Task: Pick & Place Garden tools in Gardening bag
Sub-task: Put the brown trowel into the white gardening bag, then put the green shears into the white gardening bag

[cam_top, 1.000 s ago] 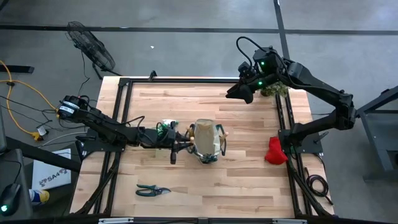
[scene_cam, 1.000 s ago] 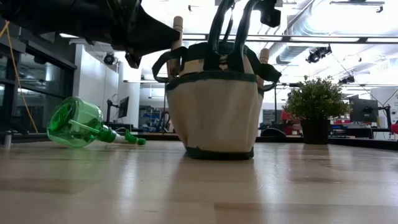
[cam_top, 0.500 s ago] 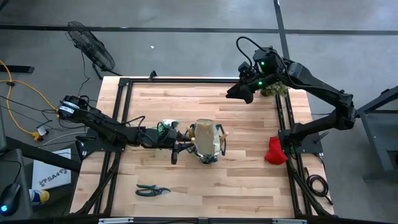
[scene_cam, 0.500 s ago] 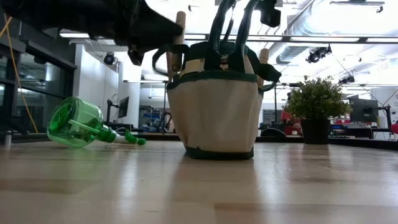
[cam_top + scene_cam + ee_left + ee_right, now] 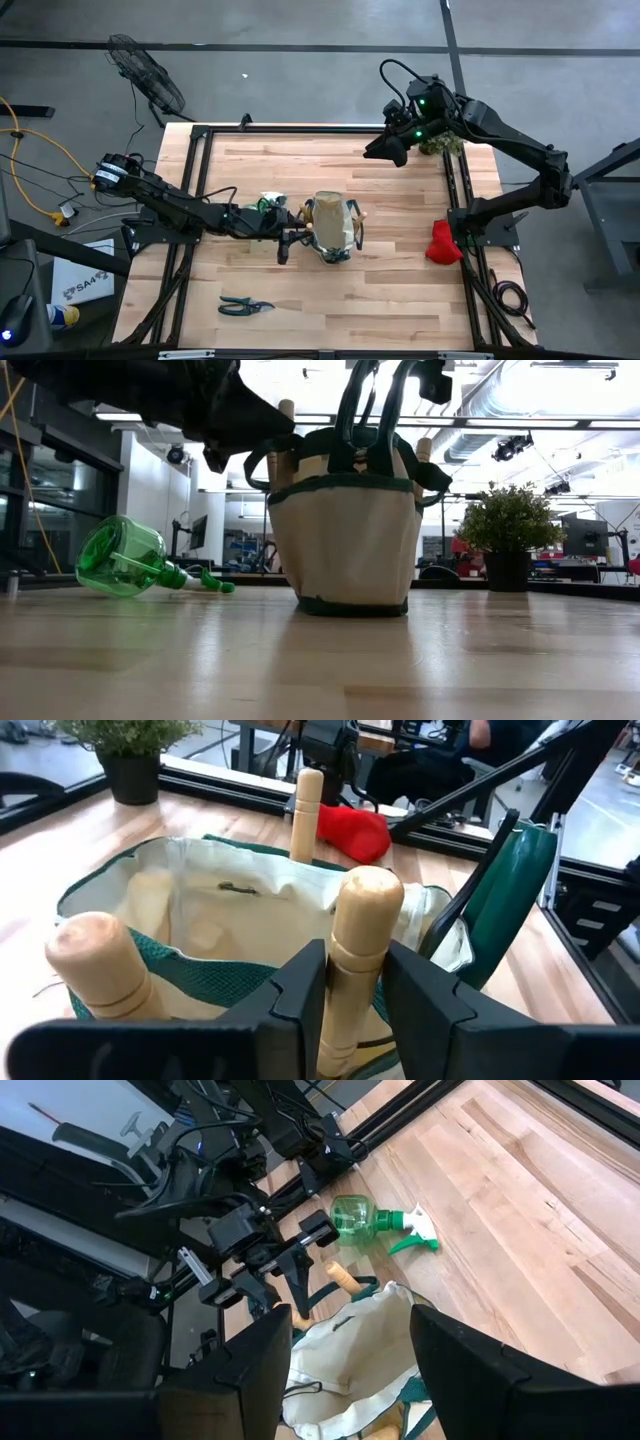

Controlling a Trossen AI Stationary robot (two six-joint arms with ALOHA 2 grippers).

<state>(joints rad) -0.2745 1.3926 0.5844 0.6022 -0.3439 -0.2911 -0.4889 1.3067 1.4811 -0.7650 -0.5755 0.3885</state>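
Observation:
The beige gardening bag stands upright mid-table, also in the low view. My left gripper is at the bag's left side, shut on a wooden tool handle that stands upright at the bag's rim. Two more wooden handles stick up from the bag. The green spray bottle lies on its side left of the bag. Teal-handled pruners lie near the front. The red glove lies at the right edge. My right gripper is open, raised at the far right. My left gripper pinches the wooden handle's upper part, just below its rounded top, between its two fingers. The fingers come level from the table's left and lie across the handle. The handle stands upright; its lower end is hidden in the bag.
A bushy potted plant stands at the far right corner, under my right arm. The bag's dark loop handles rise above its rim. Bare wood lies in front of the bag and at the far left.
My left gripper has moved a little toward the bag with the wooden handle. In the low view the handle's top first rose, then sank, and now stands lower beside the bag's rim than a second ago.

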